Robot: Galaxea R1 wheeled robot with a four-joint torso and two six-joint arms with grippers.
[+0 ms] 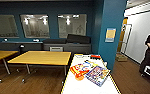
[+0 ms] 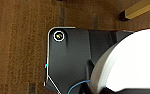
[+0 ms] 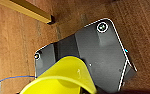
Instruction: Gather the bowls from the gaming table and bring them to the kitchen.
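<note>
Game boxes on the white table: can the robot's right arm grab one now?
Probably not yet. The game boxes lie on the gaming table ahead, while the right wrist looks down at wooden floor, with a yellow bowl right against it.

No lettering is legible on the board-game boxes [image 1: 91, 70] or the wall notice [image 1: 110, 35].

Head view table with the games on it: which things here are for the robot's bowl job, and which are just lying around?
For the job:
- round white bowl
- round yellow bowl
- long white-topped gaming table with a yellow rim

Just lying about:
- flat colourful board-game boxes on that table
- plain wooden tables
- yellow notice on the blue pillar
</note>
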